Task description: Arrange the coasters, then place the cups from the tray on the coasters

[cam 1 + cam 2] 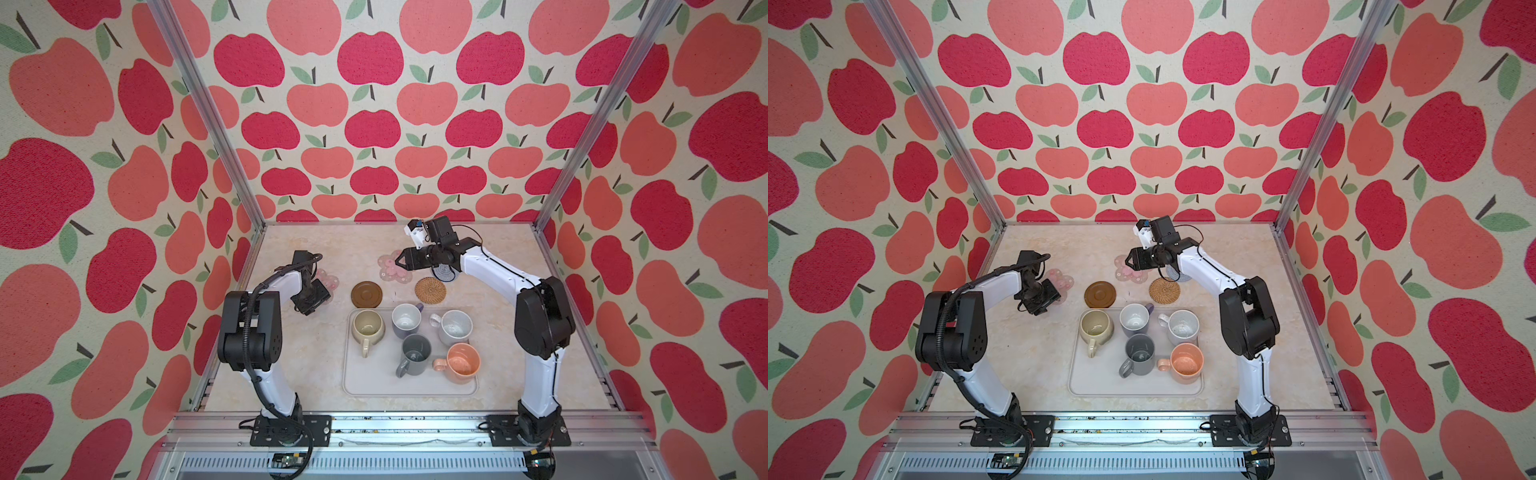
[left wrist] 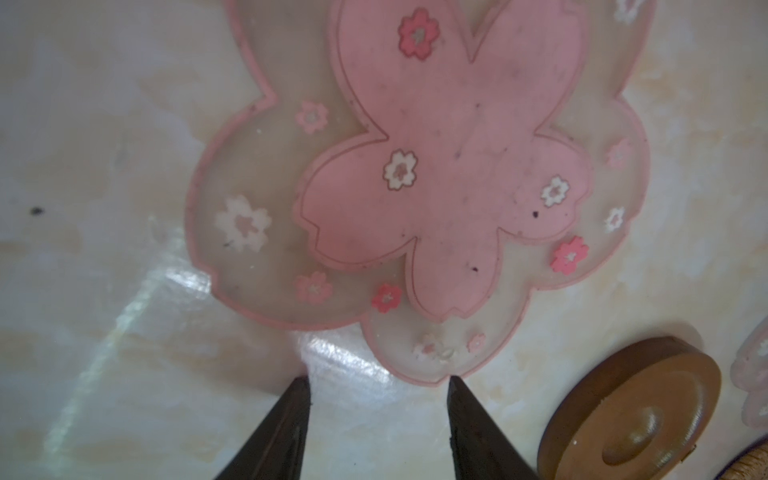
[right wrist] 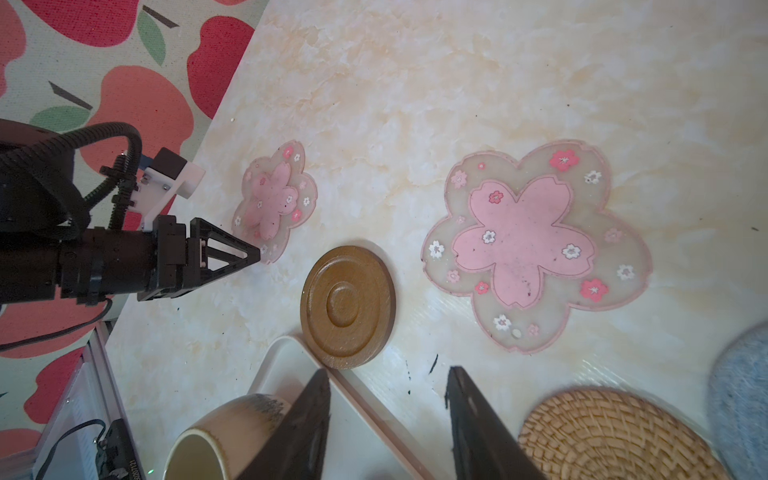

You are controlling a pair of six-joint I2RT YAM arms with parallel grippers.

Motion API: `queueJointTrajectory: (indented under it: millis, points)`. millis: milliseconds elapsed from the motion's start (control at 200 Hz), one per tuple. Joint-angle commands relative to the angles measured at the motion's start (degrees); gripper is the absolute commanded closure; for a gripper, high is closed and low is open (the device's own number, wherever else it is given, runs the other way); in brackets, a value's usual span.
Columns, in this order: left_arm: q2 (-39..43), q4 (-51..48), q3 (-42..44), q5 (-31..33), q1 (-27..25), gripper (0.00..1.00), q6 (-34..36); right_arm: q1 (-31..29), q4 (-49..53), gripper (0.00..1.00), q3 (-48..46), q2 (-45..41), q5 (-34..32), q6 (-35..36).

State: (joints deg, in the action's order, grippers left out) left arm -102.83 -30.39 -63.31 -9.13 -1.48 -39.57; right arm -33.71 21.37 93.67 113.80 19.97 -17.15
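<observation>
Five handled mugs stand upright on the pale grey-white rectangular tray (image 1: 365,386) at the near middle. The squat beige-olive mug (image 1: 368,326) has its handle turned near, the peach-orange mug (image 1: 463,362) to the left. The left gripper (image 2: 380,386) is held apart and empty, its tips at a petal edge of the left pink flower-shaped coaster (image 2: 436,166). The right gripper (image 3: 388,374) is likewise parted, with nothing gripped, near the right pink flower-shaped coaster (image 3: 523,245). Bare tabletop is left along the far side.

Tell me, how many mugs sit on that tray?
5, all on the pale grey rectangular tray: squat beige-olive mug left, lavender mug and white speckled mug at the back, tall dark grey mug centre, peach-orange mug near right. None seems hidden.
</observation>
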Motion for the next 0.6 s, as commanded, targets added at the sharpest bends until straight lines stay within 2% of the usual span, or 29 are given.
queueJointTrajectory:
  millis: [0,315,595]
  points:
    - [-1.6,1.7,0.9,0.3,-0.1,0.45,-1.8,0.7,1.7,0.51,-0.8,-2.9,-1.1,1.6]
    - [-4.9,1.9,-2.3,4.9,0.5,0.47,-1.6,0.9,2.2,0.51,-2.2,-3.9,-2.1,1.6]
    - [-8.6,3.4,-5.5,4.6,1.5,0.52,-2.2,0.9,3.1,0.51,-2.3,-4.0,-3.1,1.5]
